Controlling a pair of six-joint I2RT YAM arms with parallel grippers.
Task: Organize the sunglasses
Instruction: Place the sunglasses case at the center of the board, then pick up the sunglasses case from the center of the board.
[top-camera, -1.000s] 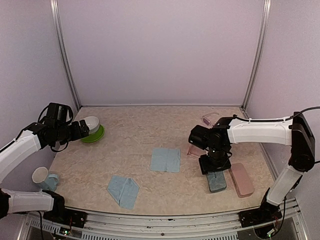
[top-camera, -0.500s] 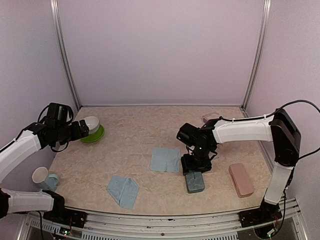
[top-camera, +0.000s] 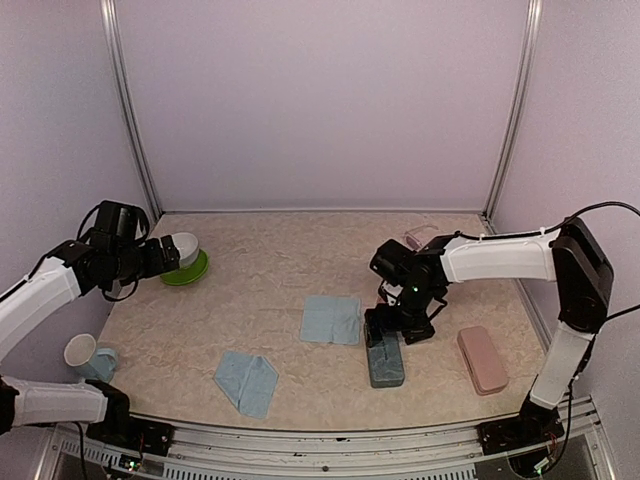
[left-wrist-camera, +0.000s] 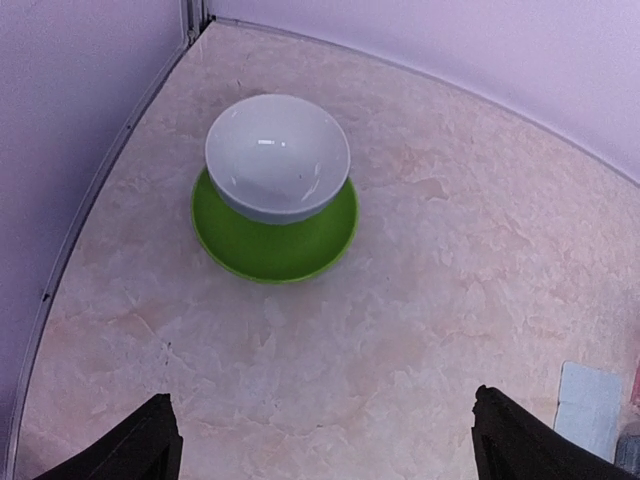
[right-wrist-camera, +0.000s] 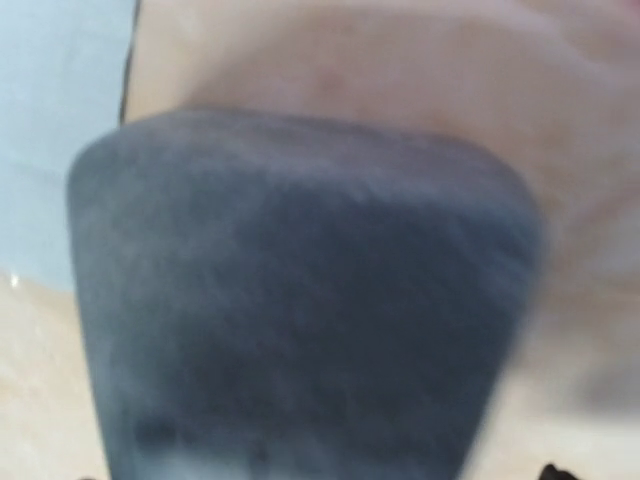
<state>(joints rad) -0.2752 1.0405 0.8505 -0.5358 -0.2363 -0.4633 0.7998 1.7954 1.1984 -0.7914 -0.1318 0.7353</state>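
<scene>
One pale pair of sunglasses (top-camera: 418, 238) lies near the back right corner, well behind my right arm. A blue-grey case (top-camera: 386, 362) lies flat on the table right of centre. My right gripper (top-camera: 385, 338) hovers at its far end, pointing down at it. In the right wrist view the case (right-wrist-camera: 300, 300) fills the blurred frame, and a strip of table shows between its edge and the one fingertip (right-wrist-camera: 548, 470) in sight, so the jaws stand open around it. My left gripper (left-wrist-camera: 320, 445) is open and empty over bare table near the white bowl (left-wrist-camera: 278, 155).
A pink case (top-camera: 482, 358) lies to the right of the blue-grey one. Two light-blue cloths lie at centre (top-camera: 331, 319) and front left (top-camera: 246, 381). The bowl sits on a green plate (top-camera: 190, 270) at the left. A cup (top-camera: 80, 350) stands at the front left edge.
My right arm carried the blue-grey case leftward, away from the pink case, and set it down. The gripper has since drawn back a little and opened. The left arm barely moved.
</scene>
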